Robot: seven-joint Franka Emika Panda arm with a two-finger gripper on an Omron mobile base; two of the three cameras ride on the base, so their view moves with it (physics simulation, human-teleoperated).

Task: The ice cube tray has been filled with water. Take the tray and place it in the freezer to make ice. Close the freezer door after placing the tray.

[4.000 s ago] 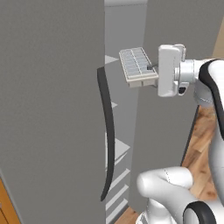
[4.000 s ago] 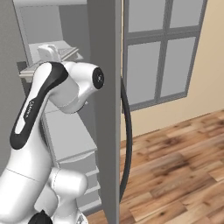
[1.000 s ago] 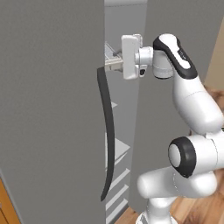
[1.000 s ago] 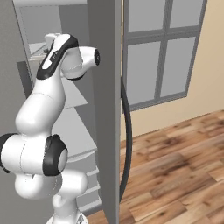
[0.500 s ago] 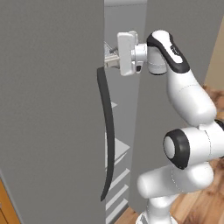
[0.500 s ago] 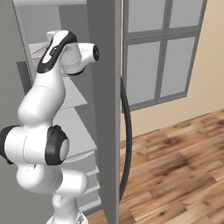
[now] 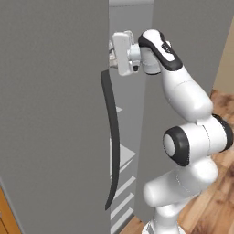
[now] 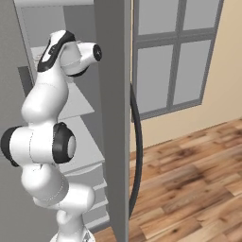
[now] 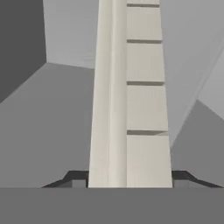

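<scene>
Reaching between the closed left door and the open right door of the freezer [image 7: 55, 114], the arm holds its hand [image 7: 112, 54] high up at the mouth of the grey compartment, just beside the inner edge of the left door and above the top of that door's long dark handle [image 7: 113, 141]. From the left base camera the white wrist block hides most of the fingers, which point into the interior.

Seen from the camera on the hand, the ice cube tray [image 9: 129, 100] runs straight out from between the two dark fingertips [image 9: 74, 177], which sit against its near end on either side. So the hand is clamped on the tray's near end, and the tray stretches away from it into the freezer. It shows edge-on as a long pale strip with a rim on one side and a row of cell walls on the other. Grey inner walls of the freezer surround it; whether its far end rests on a shelf I cannot tell.

From the right base camera the arm's upper links lean into the compartment beside the right door [image 8: 113, 118], above pale shelves [image 8: 82, 104]. A window [image 8: 175, 52] and wooden floor [image 8: 194, 179] lie to the right.
</scene>
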